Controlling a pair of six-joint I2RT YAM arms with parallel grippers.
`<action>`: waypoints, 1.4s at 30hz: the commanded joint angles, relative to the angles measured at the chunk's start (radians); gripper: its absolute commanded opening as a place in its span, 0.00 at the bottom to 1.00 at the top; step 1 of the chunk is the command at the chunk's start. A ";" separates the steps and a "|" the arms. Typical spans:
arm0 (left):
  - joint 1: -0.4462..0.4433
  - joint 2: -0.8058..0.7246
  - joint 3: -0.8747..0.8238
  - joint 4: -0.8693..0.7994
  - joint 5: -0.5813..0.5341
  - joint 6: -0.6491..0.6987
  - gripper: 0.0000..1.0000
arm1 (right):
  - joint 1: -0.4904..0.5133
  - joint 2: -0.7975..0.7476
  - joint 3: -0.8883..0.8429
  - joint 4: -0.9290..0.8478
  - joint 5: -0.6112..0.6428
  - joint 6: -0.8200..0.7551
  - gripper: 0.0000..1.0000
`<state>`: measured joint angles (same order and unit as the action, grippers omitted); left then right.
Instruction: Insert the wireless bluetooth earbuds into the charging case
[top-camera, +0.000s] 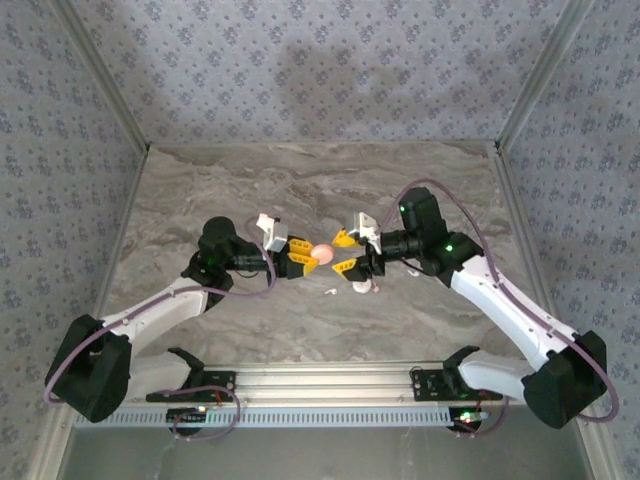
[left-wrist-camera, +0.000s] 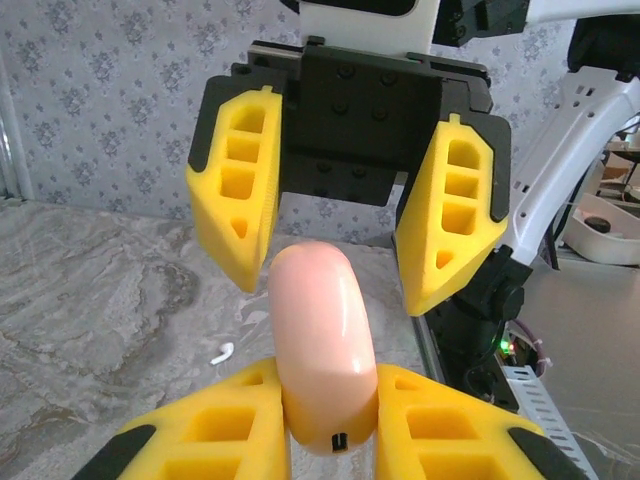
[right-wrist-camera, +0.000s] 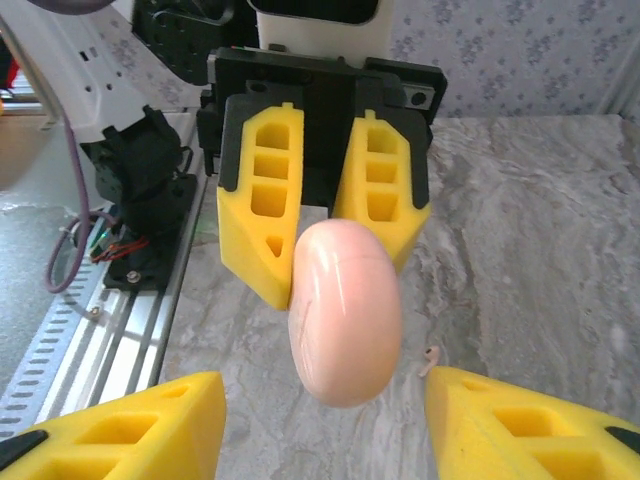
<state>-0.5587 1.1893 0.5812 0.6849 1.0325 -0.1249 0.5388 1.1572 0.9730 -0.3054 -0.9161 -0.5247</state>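
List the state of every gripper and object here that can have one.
Left gripper: shut on the charging case.
Right gripper: open, one finger on each side of the case, not gripping it.
Charging case: held off the table, lid looks shut.
Earbud: lying loose on the table, outside the case.

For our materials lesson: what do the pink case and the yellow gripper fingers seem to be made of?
Pink case: probably hard plastic with a glossy finish; it carries bright highlights. Yellow fingers: likely matte plastic, dull-surfaced with open pockets; foam or rubber cannot be ruled out.
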 joint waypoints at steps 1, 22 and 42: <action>-0.007 -0.024 0.039 0.011 0.038 0.008 0.21 | -0.005 0.031 0.053 -0.030 -0.102 -0.030 0.54; -0.013 -0.067 0.099 -0.288 -0.020 0.202 0.43 | -0.008 0.086 0.149 -0.233 -0.032 -0.128 0.15; -0.150 -0.026 0.198 -0.776 -0.257 0.608 0.58 | 0.226 0.180 0.322 -0.641 0.532 -0.389 0.16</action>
<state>-0.6991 1.1458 0.7441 -0.0418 0.7906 0.4335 0.7441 1.3102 1.2503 -0.8639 -0.4114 -0.8639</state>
